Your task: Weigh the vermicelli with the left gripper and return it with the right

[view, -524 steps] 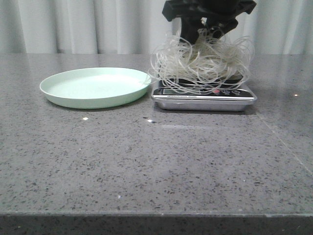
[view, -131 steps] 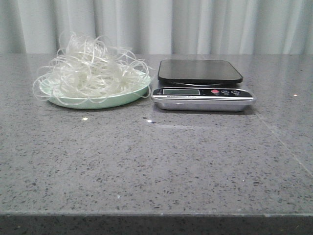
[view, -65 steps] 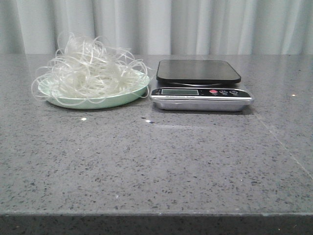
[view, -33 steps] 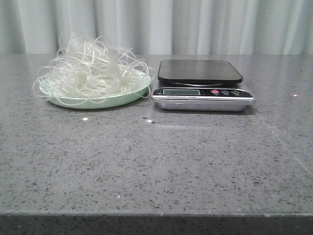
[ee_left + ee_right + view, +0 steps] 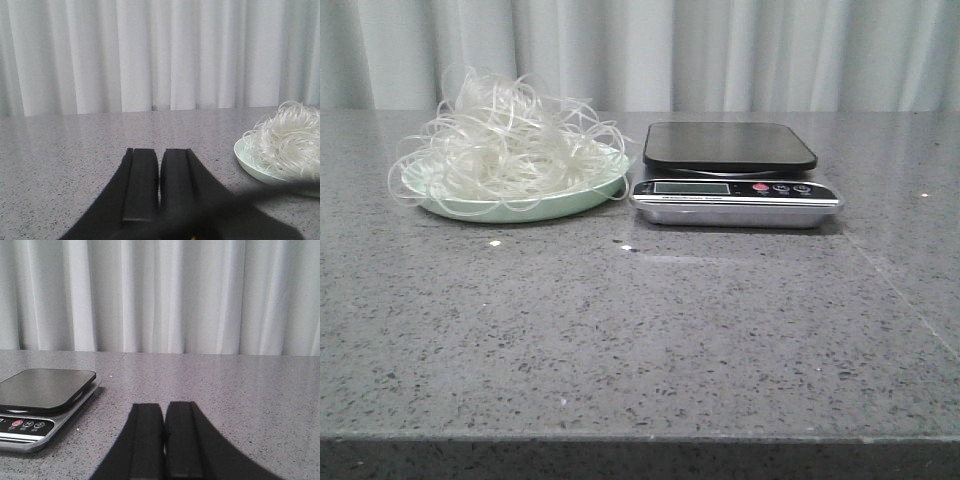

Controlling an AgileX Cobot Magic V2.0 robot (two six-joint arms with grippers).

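The vermicelli point(image 5: 505, 140) is a fluffy whitish tangle heaped on the pale green plate point(image 5: 535, 208) at the back left of the table. It also shows in the left wrist view point(image 5: 290, 137) on the plate point(image 5: 246, 157). The scale point(image 5: 732, 170) stands just right of the plate with its black platform bare; it also shows in the right wrist view point(image 5: 42, 395). My left gripper point(image 5: 159, 155) is shut and empty, low over the table, apart from the plate. My right gripper point(image 5: 164, 407) is shut and empty, beside the scale. Neither gripper shows in the front view.
A white curtain hangs behind the grey speckled table point(image 5: 650, 330). A blurred black cable point(image 5: 260, 192) crosses the left wrist view near the plate. The table's front edge runs along the bottom of the front view.
Eight seconds ago a gripper held the vermicelli over the scale and the plate was bare. Now the vermicelli lies on the plate, the scale is bare and both arms are out of the front view.
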